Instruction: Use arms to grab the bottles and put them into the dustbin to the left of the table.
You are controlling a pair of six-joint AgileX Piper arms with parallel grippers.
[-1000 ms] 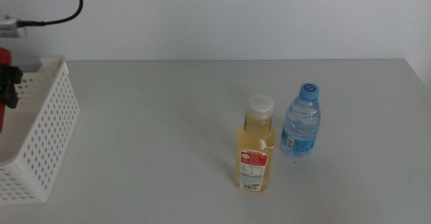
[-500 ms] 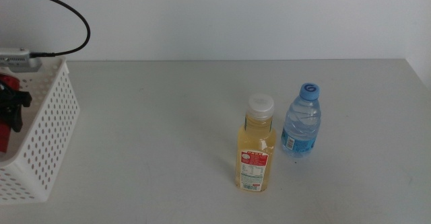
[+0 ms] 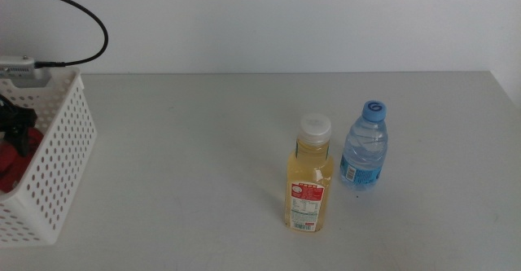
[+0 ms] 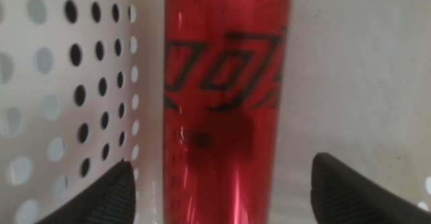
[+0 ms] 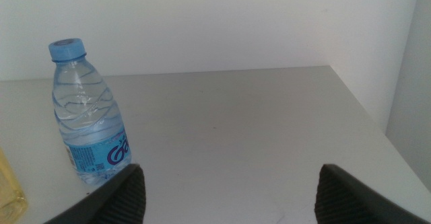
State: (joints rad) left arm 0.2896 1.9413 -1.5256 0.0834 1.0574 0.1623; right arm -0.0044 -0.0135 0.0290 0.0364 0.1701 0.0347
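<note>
over the table [image 3: 203, 141] in the middle view, the white dustbin [image 3: 57, 169] sits at the far left edge, and the left gripper [image 3: 18, 133] reaches down inside it, dark against a patch of the red can [image 3: 10, 167] lying low in the basket. well to the right stand the yellow juice bottle [image 3: 308, 185] with its white cap and, just beside it, the small water bottle [image 3: 364, 155] with a blue cap; both upright, apart from each other.

from the left wrist, the red can [image 4: 225, 103] fills the middle, with the dustbin's perforated wall [image 4: 67, 83] on one side; the left gripper [image 4: 222, 190] has its jaws spread wide, clear of the can on both sides.

from the right wrist, the right gripper [image 5: 232, 194] waits with jaws wide apart and nothing between them; the water bottle [image 5: 87, 120] stands upright on the table [image 5: 236, 123], and a sliver of the juice bottle [image 5: 8, 187] shows at the edge.
</note>
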